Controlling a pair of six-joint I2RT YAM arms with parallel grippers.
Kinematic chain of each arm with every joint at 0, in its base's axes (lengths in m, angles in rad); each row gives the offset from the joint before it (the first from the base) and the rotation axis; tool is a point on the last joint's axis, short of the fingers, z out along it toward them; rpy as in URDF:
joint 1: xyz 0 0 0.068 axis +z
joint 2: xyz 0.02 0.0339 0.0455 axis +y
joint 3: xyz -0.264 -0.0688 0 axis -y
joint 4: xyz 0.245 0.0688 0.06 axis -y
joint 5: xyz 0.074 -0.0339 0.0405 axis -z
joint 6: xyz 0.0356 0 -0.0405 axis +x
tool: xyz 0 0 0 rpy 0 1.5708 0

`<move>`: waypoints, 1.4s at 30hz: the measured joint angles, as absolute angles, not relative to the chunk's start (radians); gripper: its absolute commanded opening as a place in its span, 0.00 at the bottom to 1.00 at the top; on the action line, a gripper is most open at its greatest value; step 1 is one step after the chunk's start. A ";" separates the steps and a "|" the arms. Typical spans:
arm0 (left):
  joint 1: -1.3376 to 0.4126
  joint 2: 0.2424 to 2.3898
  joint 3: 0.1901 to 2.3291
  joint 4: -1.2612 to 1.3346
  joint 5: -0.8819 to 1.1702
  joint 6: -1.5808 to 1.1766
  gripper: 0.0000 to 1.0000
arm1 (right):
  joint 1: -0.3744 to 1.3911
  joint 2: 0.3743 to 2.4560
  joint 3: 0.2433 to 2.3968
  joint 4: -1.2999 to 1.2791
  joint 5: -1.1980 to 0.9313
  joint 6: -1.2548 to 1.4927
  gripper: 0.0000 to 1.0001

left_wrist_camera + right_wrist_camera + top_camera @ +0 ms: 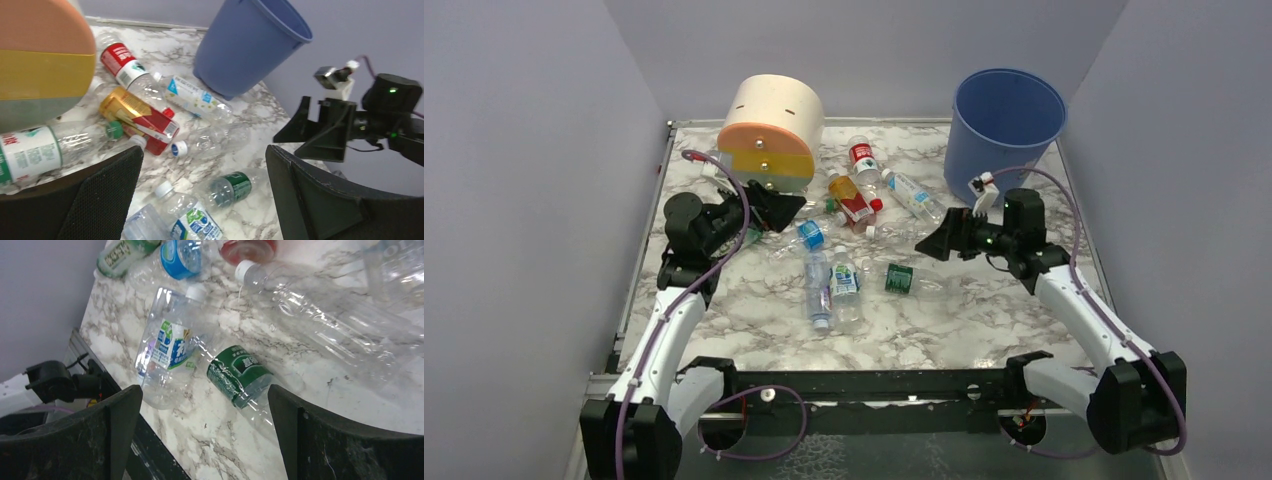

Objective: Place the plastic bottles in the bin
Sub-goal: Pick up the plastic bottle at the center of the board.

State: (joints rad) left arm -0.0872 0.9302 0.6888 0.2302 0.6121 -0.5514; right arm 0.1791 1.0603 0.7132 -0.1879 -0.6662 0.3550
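No bottle shows inside the bin [1004,130] from above. Its visible wall is bare blue, though the bottom is hidden. The plastic bottles [325,315] in view all lie on the marble desk [984,320], so I judge the task barely begun, with every one left to move.

At the left, the left end effector [776,212] hangs wide and holds nothing, just beside the cream, orange and yellow cylinder [769,130]. Right of it a blue-labelled bottle [809,234] lies on its side. Nearer the arms, two clear bottles [817,285] lie side by side, long axes running near to far. The orange-tinted bottle [851,197] lies diagonally, base toward the near right. Behind it the red-labelled bottle [862,157] runs roughly near to far. The green-labelled bottle [900,278] lies across the desk, left to right. The white-labelled bottle [913,195] slants, cap to the far left, base toward the bin.

The right end effector [936,242] is also spread wide and empty, near that bottle. The bin stands upright at the far right, mouth up.
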 measured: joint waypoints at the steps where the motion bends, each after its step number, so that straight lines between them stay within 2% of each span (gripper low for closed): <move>1: -0.087 0.936 0.687 0.249 0.631 -0.569 0.99 | 0.200 1.077 0.713 -0.187 -0.665 0.346 0.99; 10: -0.087 0.898 0.535 0.395 0.685 -0.725 0.99 | 0.455 1.187 0.723 -0.184 -0.519 0.267 0.99; 20: -0.087 0.928 0.578 0.446 0.760 -0.784 0.99 | 0.725 1.369 0.862 -0.213 -0.170 0.179 1.00; 29: -0.087 0.923 0.581 0.419 0.807 -0.769 0.99 | 0.760 1.502 0.938 -0.243 -0.019 0.113 0.99; 42: -0.087 0.957 0.624 0.409 0.845 -0.749 0.99 | 0.759 1.572 0.944 -0.278 -0.007 0.078 1.00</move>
State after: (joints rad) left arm -0.0872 0.9573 0.6239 0.4091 0.8448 -0.7486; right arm 0.7593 1.5719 0.9443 -0.2775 -0.0074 0.0776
